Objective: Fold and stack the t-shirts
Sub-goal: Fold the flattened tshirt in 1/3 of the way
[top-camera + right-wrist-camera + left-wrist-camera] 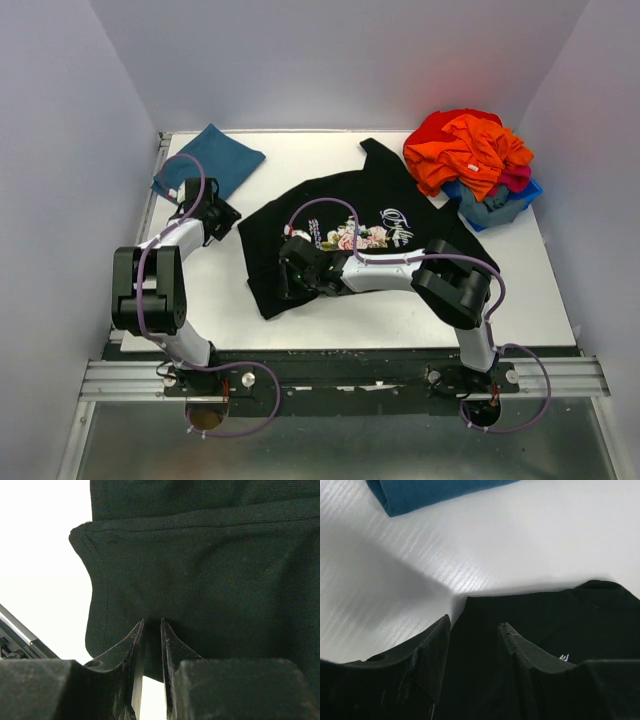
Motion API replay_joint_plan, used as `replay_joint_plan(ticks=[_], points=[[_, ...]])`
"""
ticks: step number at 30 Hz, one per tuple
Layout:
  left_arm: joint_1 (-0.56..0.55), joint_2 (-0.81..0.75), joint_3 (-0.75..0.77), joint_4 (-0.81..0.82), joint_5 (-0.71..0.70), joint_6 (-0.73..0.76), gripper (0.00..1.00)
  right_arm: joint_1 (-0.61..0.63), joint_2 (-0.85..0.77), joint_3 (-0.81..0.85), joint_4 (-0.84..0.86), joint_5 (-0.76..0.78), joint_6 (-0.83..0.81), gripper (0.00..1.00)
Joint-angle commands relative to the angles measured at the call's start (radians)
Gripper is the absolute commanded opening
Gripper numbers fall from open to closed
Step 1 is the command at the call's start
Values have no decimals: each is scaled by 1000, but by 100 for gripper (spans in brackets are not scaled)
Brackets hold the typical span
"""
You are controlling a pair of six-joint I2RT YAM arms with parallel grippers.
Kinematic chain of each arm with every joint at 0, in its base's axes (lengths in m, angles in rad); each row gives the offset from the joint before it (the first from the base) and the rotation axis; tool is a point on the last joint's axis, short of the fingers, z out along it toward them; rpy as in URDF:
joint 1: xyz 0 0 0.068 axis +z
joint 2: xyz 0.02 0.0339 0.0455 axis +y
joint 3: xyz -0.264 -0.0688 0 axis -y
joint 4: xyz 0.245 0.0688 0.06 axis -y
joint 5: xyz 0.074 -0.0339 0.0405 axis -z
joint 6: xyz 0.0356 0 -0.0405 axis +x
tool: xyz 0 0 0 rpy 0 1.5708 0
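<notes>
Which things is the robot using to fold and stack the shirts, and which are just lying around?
For the job:
- black t-shirt with the flower print, under the right gripper
- folded teal shirt in the far left corner

Just lying about:
- heap of orange and red clothes at the far right
- blue bin under that heap
</notes>
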State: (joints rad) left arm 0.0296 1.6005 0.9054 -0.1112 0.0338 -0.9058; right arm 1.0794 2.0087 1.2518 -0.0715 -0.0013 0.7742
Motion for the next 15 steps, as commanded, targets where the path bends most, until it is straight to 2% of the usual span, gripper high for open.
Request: replay_joint_plan(ticks=[1, 8, 9, 10, 12, 15], points=[[-8, 74, 38, -30, -54, 12, 57, 14, 7, -26, -51, -3, -1, 27], [-20, 219, 107, -22, 17, 5, 57, 14, -7, -40, -42, -5, 7, 27], [-23, 231, 113, -13, 32, 4, 54, 17, -7, -40, -44, -3, 7, 27], [-25, 243, 115, 10, 60, -1, 48, 17, -7, -38, -42, -3, 10, 27], [-26, 266, 107, 86, 153, -8, 29, 17, -5, -35, -42, -6, 13, 26], [-55, 286, 108, 183, 230, -24, 7, 16, 5, -29, -42, -11, 20, 25]])
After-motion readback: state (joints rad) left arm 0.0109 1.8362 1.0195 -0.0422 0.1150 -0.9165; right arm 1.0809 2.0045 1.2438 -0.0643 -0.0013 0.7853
